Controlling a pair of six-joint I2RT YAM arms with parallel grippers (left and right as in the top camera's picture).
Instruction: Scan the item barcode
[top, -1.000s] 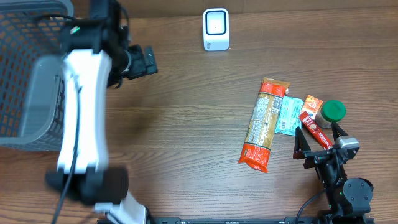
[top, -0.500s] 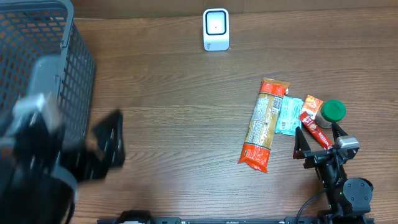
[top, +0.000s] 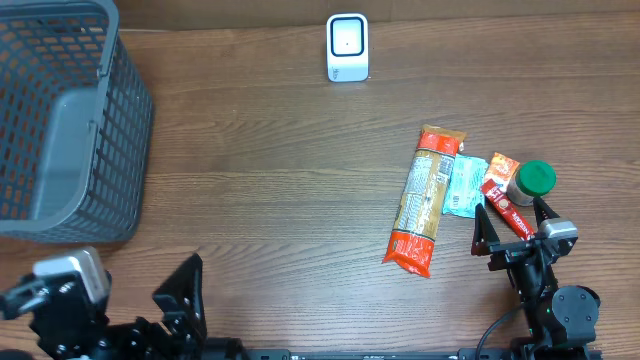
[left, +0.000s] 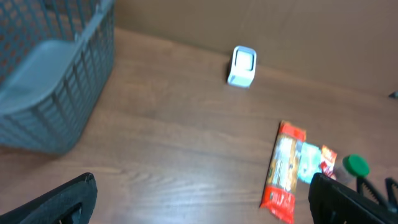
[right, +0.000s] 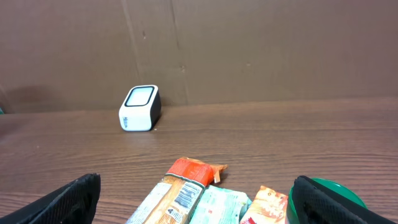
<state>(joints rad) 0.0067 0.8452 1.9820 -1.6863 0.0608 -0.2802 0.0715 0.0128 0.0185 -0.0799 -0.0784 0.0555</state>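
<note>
altogether one scanner (top: 347, 46), one basket (top: 128, 130), five groceries (top: 425, 200)

The right gripper (right: 195, 186) stood wide open, one dark finger at each lower corner. Between the fingers lay a pasta packet (right: 177, 194), a teal sachet (right: 221, 208), an orange packet (right: 264, 210) and a green lid (right: 329, 185). A white scanner (right: 140, 107) stood farther back on the wooden table (right: 280, 137).

Open table (top: 280, 190) between basket (top: 60, 120), left, and pasta packet (top: 427, 200), right; scanner (top: 347, 47) at far edge.
</note>
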